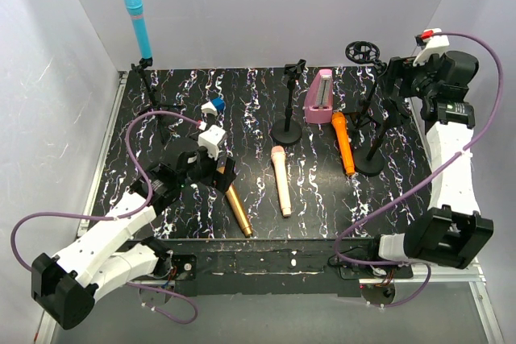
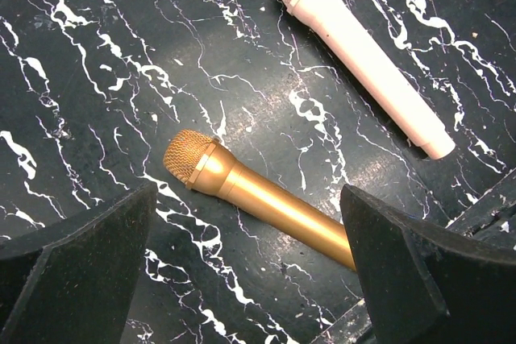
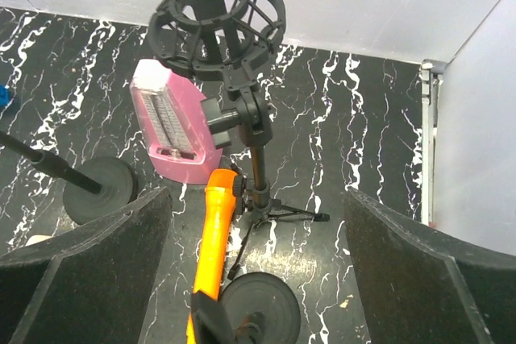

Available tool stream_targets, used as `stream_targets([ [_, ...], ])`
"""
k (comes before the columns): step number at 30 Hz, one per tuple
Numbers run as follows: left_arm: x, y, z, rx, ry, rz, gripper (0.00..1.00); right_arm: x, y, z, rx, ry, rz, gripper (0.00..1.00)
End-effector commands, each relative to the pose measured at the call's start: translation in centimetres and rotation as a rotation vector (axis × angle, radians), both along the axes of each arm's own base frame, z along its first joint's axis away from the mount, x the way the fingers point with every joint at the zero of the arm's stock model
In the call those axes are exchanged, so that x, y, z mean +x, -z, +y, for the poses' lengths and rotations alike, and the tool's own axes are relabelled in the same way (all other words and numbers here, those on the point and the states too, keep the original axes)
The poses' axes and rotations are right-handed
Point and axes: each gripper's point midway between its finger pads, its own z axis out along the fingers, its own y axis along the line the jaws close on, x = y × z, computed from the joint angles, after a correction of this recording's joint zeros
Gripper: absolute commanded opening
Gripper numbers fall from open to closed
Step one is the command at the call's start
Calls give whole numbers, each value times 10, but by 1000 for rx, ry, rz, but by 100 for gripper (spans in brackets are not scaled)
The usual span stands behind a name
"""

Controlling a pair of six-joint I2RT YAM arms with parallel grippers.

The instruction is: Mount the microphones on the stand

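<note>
Microphones, four in my views. Blue microphone (image 1: 137, 15) stands upright, clipped on the tall stand (image 1: 149, 78) at the back left corner. Gold microphone (image 2: 258, 199) lies flat on the bench (image 1: 258, 86) near the front edge, with the cream microphone (image 1: 281, 181) flat to its right, close but not touching. Orange microphone (image 1: 343, 142) sits near the pink block (image 1: 320, 96), beside a round-base stand (image 1: 369, 163); it is not clipped in. Left gripper (image 1: 211, 173) hangs over the gold one's head end, fingers spread, holding nothing. Right gripper (image 1: 401, 78) is at the back right by the ring-mount stand (image 3: 216, 22), fingers spread, nothing between them.
</note>
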Motion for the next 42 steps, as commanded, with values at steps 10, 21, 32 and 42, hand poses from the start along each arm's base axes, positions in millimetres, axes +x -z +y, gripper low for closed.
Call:
stream_targets([
  [10, 4, -5, 5, 16, -2, -52, 98, 43, 8, -3, 1, -53, -25, 82],
  [21, 4, -4, 6, 14, -7, -55, 98, 64, 27, 6, -4, -143, -116, 72],
  [32, 7, -2, 10, 27, -36, -57, 98, 72, 43, 23, 50, -263, -144, 52],
  [42, 6, -2, 11, 28, -36, -62, 98, 78, 57, 30, 31, -337, -185, 41],
])
